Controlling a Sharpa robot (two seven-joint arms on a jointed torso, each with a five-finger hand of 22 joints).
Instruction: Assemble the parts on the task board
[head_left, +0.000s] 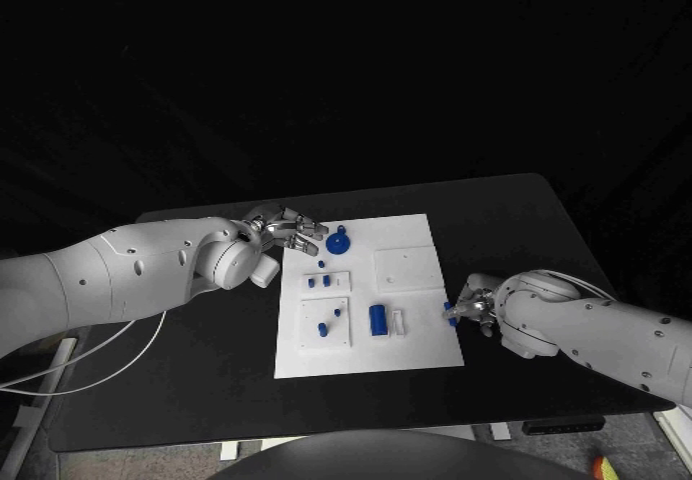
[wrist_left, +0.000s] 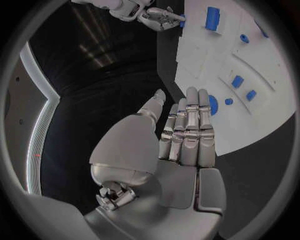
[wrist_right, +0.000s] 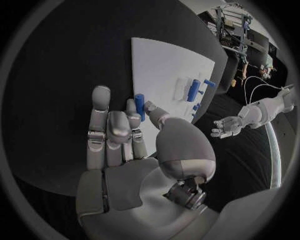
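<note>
Task board: white plate (head_left: 404, 345) sitting mid-counter, with blue parts scattered over it. There's a round disc part (head_left: 339, 243) near the far left corner, a stubby cylinder (head_left: 378, 319) toward the near side, and a few small pegs (head_left: 326, 283) in between.
Right robot hand: (head_left: 469, 306) at the board's right edge, pinching a small blue peg (wrist_right: 139, 106) between thumb and fingers, so it's got a grip on a part.
Left robot hand: (head_left: 289, 232) hovering at the far left corner just beside the disc, fingers straight and together with the thumb apart, nothing in it, so basically open.
What could go wrong: that peg looks tiny and is only held at the fingertips, so I'd guess it could twist or pop out on the way to its hole. If it goes in tilted it probably jams or skids across the plate. The board doesn't look clamped either, so a sideways shove might slide it.
Surface: black matte counter (head_left: 534, 230), board lying flat on it.
Room: dark all round, not much to make out.
</note>
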